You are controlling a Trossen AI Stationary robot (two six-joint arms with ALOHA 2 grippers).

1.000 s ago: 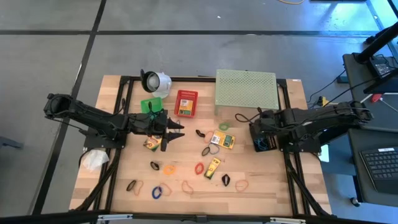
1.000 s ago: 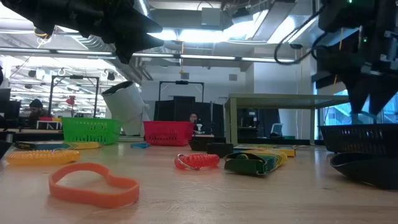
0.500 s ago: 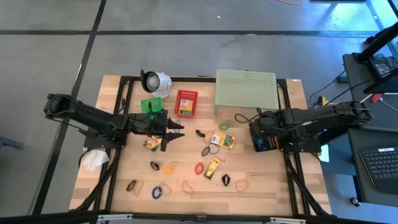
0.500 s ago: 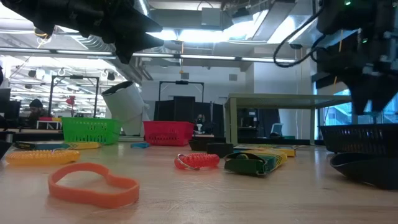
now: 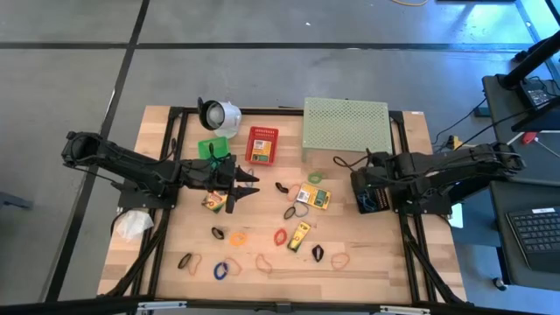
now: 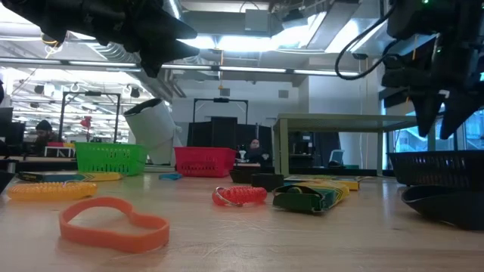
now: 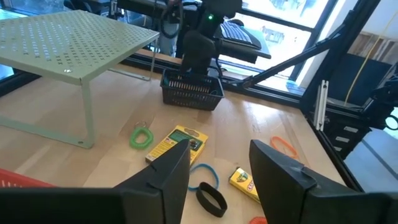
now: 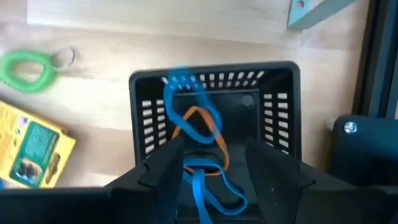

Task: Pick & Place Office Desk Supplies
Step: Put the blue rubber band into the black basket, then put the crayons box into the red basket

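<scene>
My right gripper (image 8: pixel 214 180) is open above the black basket (image 8: pixel 280 106) at the table's right side (image 5: pixel 367 199). Blue (image 8: pixel 186 99) and orange (image 8: pixel 208 124) rubber bands show inside the basket; the upper blue one is blurred. My left gripper (image 5: pixel 249 182) is open and empty, held above the table's left middle, over a crayon box (image 5: pixel 213 203). More crayon boxes (image 5: pixel 313 197) (image 5: pixel 300 234) and several loose bands, such as orange (image 5: pixel 238 236), red (image 5: pixel 280 236) and blue (image 5: pixel 221 269), lie flat on the table.
The pale green perforated shelf (image 5: pixel 346 127) stands at the far side, right of a red basket (image 5: pixel 262 144) and a green basket (image 5: pixel 210 147). A white round object (image 5: pixel 219 114) is at the far left. A green coil (image 8: pixel 28 68) lies by the black basket.
In the low view my right gripper's fingers showed as one dark shape a second ago and now stand apart: it has turned above the black basket. My left arm has kept still.
</scene>
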